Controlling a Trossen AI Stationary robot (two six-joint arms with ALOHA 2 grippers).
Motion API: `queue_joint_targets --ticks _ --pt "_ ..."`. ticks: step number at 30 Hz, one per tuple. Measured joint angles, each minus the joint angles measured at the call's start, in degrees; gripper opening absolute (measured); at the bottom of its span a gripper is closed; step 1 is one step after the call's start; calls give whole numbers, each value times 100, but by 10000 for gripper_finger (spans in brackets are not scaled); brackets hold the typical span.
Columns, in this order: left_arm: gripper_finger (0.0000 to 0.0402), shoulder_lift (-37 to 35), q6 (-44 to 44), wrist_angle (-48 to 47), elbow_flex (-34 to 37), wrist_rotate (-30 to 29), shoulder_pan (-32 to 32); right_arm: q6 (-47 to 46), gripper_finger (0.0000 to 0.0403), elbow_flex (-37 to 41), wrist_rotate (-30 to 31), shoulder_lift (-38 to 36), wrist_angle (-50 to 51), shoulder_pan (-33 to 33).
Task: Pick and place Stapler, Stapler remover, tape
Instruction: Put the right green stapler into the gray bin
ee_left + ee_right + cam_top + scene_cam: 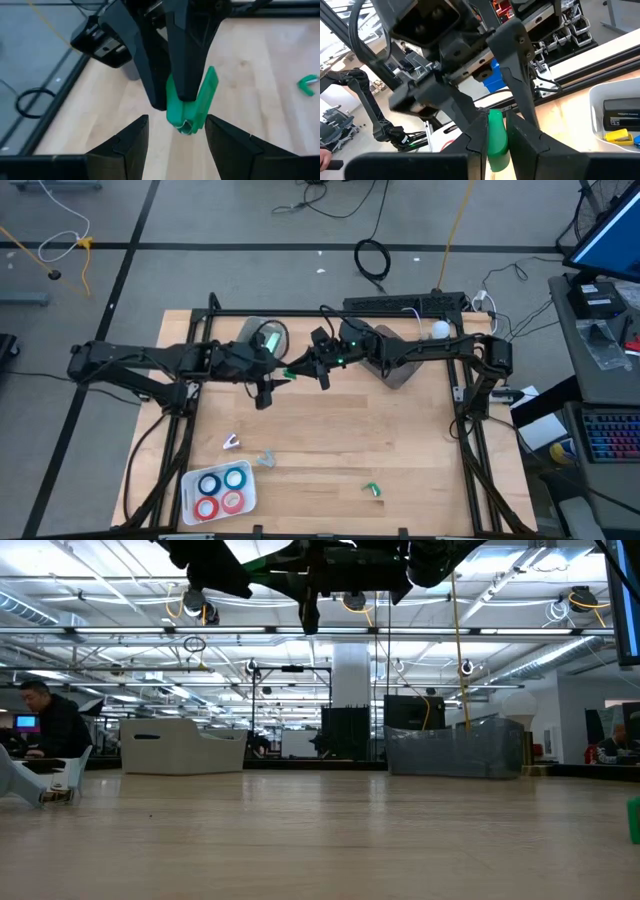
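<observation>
While the green stapler (190,107), if that is what this small hinged piece is, hangs in the air above the rear middle of the tabletop (400,440), it is clamped between the jaws of the right gripper (318,370), which are closed tight on its upper part. The left gripper (176,125) faces it from the other side, its jaws spread wide with one finger on each flank of the stapler and neither touching it, so this reads as a hand-over not yet completed. Farther out, at the front-left corner, the tape (211,484) looks settled: two blue and two red rolls lie together in a white tray (190,480). Just behind that tray, a small pale piece (232,442) and a greyish piece (267,458) lie loose on the wood, and a second small green piece (372,490) lies near the front centre; which of them is the stapler remover I cannot tell. By my judgement the tape is done, the stapler is mid-transfer, and the loose pieces remain to be placed.
</observation>
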State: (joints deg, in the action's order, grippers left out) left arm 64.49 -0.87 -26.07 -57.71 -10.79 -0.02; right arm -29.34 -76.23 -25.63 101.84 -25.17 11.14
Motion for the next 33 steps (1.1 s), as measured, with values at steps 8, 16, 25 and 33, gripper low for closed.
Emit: queue_joint_targets --ticks 8,16,25,33 --pt "195 -7 54 182 0 -276 -88 -7 50 0 6 -2 18 0" --pt "181 30 -134 326 0 -121 -84 -3 50 0 0 -2 59 0" --pt "127 28 -445 311 0 82 -66 14 50 4 -28 -2 94 0" --pt "122 28 -737 213 0 161 -66 71 51 7 -19 -2 87 0"
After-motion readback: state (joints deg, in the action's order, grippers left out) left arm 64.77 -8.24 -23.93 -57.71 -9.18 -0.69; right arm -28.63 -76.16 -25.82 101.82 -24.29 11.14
